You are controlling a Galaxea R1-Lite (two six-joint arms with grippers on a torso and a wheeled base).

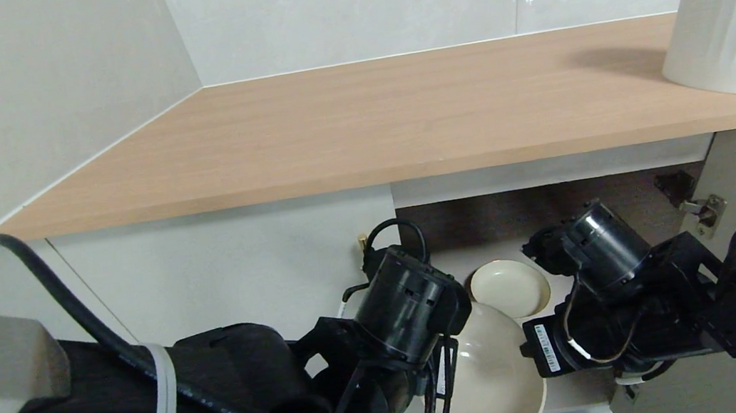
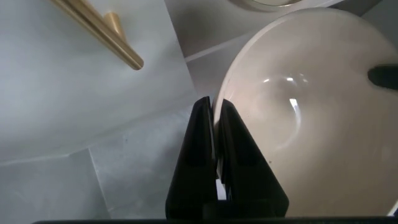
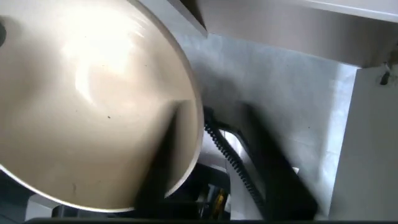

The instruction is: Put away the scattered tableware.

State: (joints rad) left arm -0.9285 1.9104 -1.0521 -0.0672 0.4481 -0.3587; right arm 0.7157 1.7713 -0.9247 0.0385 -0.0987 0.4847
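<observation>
A large cream bowl point(image 1: 501, 382) hangs tilted in front of the open cabinet under the counter. My left gripper point(image 2: 214, 109) is shut on the rim of this bowl point(image 2: 311, 106). My right gripper point(image 3: 211, 115) is open on the opposite side, straddling the rim of the bowl point(image 3: 93, 106), one finger inside and the other finger point(image 3: 267, 162) outside. Just behind the bowl, a small cream plate point(image 1: 509, 286) lies flat on the cabinet floor.
The wooden countertop point(image 1: 363, 121) runs above, with a white ribbed vessel point(image 1: 735, 3) at its right end. At the right the cabinet door stands open on its hinge point(image 1: 704, 213). To the left is a closed door point(image 1: 226, 270) with a gold handle point(image 2: 99, 31).
</observation>
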